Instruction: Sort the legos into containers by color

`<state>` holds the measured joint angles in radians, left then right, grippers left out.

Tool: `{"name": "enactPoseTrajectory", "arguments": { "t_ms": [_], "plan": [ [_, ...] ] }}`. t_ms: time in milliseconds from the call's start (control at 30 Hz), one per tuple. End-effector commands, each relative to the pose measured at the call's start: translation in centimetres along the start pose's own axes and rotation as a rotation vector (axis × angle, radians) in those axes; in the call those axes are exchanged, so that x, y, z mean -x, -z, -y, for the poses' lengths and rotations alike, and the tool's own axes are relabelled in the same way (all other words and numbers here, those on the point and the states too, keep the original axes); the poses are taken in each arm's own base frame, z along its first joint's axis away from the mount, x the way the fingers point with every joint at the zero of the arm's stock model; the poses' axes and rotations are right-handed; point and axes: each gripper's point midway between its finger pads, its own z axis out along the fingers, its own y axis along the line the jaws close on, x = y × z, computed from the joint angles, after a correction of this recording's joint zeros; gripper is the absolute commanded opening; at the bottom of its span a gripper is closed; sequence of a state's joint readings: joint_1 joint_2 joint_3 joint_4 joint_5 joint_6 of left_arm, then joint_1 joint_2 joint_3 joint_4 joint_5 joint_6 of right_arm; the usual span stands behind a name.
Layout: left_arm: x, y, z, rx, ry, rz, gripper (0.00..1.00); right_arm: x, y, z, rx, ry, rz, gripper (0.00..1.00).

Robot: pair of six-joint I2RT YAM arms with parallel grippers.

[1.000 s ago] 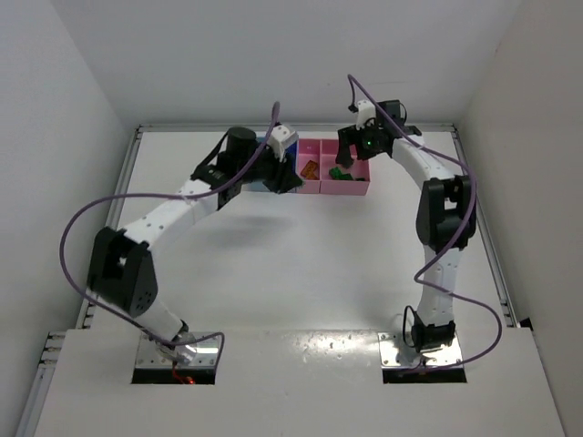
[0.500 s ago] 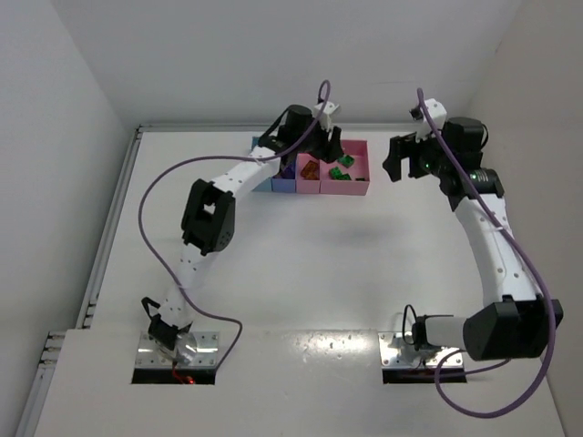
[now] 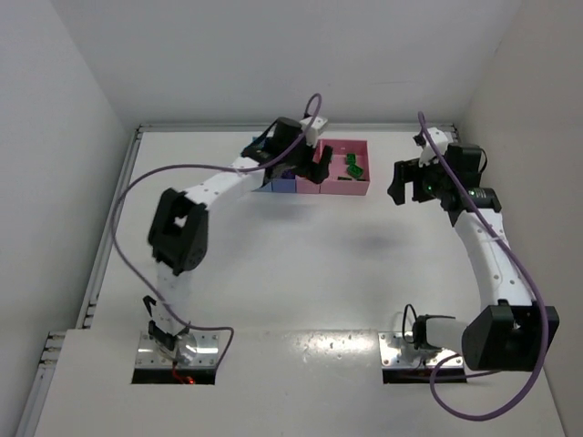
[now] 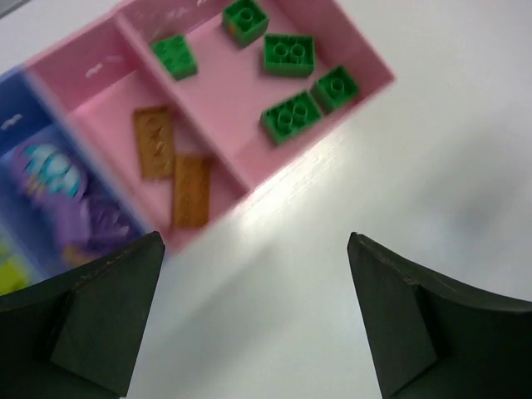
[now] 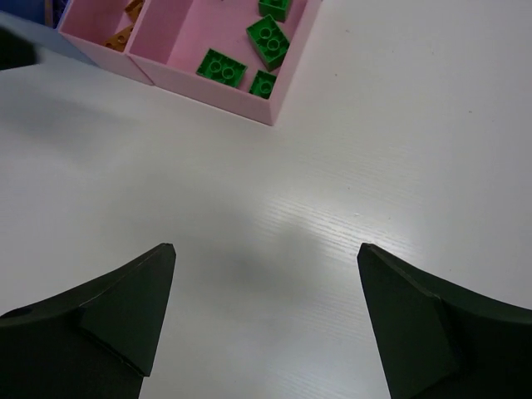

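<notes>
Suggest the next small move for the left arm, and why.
Probably retract the left hand and stop. It is open and empty, as is the right hand. The green legos lie in the wide pink bin, the orange ones in the narrow pink bin, and no loose brick shows in any view, so sorting looks done.

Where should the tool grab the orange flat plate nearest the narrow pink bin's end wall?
By its short ends, coming straight down: the orange flat plastic plate lies lengthwise in the narrow pink bin, whose side walls likely crowd its long edges.
</notes>
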<state>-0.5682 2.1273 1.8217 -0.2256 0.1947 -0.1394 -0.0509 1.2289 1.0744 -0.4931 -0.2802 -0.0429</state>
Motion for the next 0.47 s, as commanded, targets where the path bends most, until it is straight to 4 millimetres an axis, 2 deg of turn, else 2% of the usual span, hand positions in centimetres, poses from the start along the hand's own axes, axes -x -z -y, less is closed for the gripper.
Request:
{"name": "enactPoseTrajectory", "arguments": {
  "t_ms": [0,33,67,133,167,233,267,333,367,433],
  "plan": [
    [3.2,9.0,-1.9,0.142,-0.004,0.094,0.99,1.1,-0.9,0.2,0.011,-0.009,0.094,0.91],
    [-1.0,10.0,-3.7,0.176,0.025,0.018,0.99,0.7,-1.3,0.7,0.002,-0.034,0.089,0.91],
    [-0.3,12.9,-4.6,0.236,0.041,0.057,0.99,-0.3,-1.8,1.2,-0.006,-0.059,0.073,0.91],
    [-2.7,15.3,-6.5,0.301,0.065,0.035,0.99,-1.2,-3.1,2.0,-0.016,-0.07,0.064,0.91],
    [-5.1,17.3,-8.2,0.365,0.089,0.009,0.99,-2.4,-3.6,2.5,-0.025,-0.095,0.046,0.91],
    [-7.5,19.0,-9.7,0.425,0.112,-0.016,0.99,-3.2,-4.5,3.4,-0.04,-0.115,0.045,0.91],
    [-10.4,19.9,-11.3,0.483,0.122,-0.056,0.99,-4.2,-4.8,3.6,-0.045,-0.127,0.029,0.91],
    [-11.7,21.2,-12.1,0.522,0.137,-0.05,0.99,-4.8,-5.2,4.1,-0.044,-0.129,0.023,0.91],
    [-13.7,21.5,-13.0,0.55,0.153,-0.082,0.99,-5.4,-5.5,4.6,-0.051,-0.143,0.007,0.91],
    [-14.5,22.0,-13.6,0.57,0.177,-0.085,0.99,-5.8,-5.7,4.8,-0.047,-0.141,-0.003,0.91]
  ]
}}
